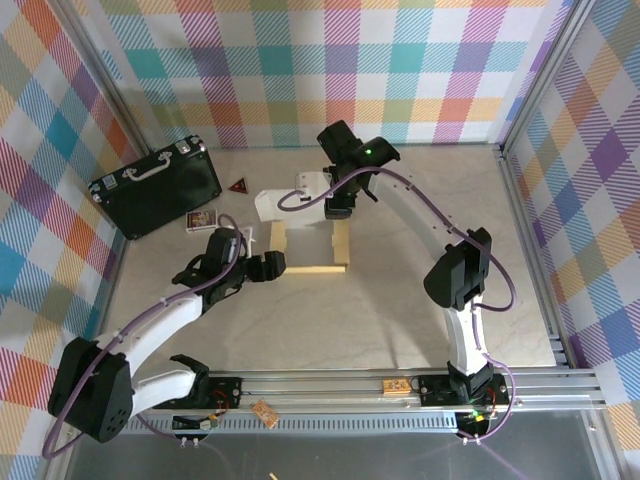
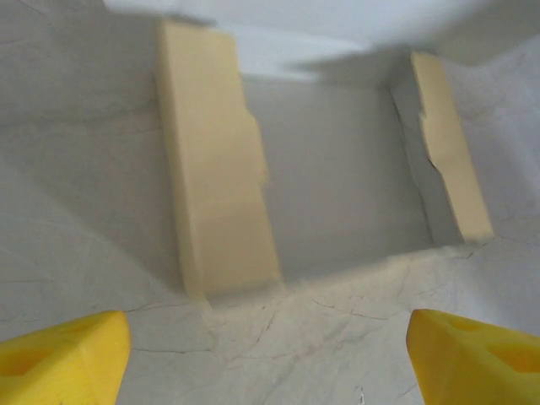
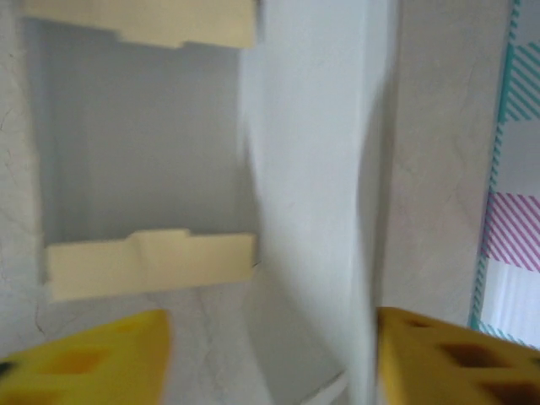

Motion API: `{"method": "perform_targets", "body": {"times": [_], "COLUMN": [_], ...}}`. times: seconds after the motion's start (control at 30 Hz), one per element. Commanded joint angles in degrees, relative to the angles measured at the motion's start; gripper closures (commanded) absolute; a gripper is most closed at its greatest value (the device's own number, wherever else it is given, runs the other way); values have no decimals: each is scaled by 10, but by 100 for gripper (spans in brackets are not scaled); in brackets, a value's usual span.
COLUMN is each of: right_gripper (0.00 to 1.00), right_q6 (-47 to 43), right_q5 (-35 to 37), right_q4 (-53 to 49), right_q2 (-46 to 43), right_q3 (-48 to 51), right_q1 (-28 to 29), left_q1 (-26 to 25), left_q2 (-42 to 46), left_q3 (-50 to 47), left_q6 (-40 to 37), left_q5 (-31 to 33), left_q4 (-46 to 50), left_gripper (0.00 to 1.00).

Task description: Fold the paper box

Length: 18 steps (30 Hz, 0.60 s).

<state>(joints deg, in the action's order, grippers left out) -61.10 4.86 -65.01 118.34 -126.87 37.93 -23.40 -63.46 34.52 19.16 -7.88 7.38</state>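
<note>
The paper box (image 1: 315,268) sits mid-surface (image 1: 380,330) with its tan side walls (image 2: 219,169) raised. The right end effector (image 3: 270,354) is released, its fingers straddling the white rear flap (image 3: 312,169), apparently to fold it. The left end effector (image 2: 270,346), released and empty, hovers at the box's near edge, probably to brace it.

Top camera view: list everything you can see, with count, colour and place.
box: one, tan and white, mid-table, partly folded
case: one, black with silver handle, back left
triangle: one, dark red, right of the case
card: one, red and white, in front of the case
tags: two, tan, on the near rail
table: one, beige
walls: plaid, around the table
left gripper: one, black, open, at the box's near left corner
right gripper: one, black, open, at the box's white back flap
</note>
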Motion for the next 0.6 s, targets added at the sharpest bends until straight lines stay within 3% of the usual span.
{"method": "perform_targets", "body": {"times": [0.0,0.1,0.17,0.23,0.3,0.33,0.4,0.47,0.57], "right_gripper": [22,16,5,1,0,1,9,15,12], "right_q6": [29,175,353,505,680,735,850,906,959], "right_q5": [3,23,4,-113,-213,-231,-220,-229,-156], "right_q4": [1,14,62,151,352,415,453,484,447], "right_q2": [-8,-73,-157,-272,-392,-417,-400,-344,-238], "right_q3": [-59,-86,-22,150,413,499,598,627,577], "right_q1": [7,4,-12,-47,-87,-98,-119,-119,-97], "left_q1": [-2,5,42,78,86,86,87,87,89], "left_q2": [35,39,22,-17,-73,-99,-165,-216,-267], "left_q3": [-15,-20,-18,1,40,58,106,143,178], "left_q6": [31,48,68,87,79,72,61,50,34], "left_q5": [27,103,63,18,-8,-23,-55,-56,-20], "left_q4": [4,34,12,-11,-18,-26,-21,-8,13], "left_gripper": [14,5,3,4,5,6,9,11,13]}}
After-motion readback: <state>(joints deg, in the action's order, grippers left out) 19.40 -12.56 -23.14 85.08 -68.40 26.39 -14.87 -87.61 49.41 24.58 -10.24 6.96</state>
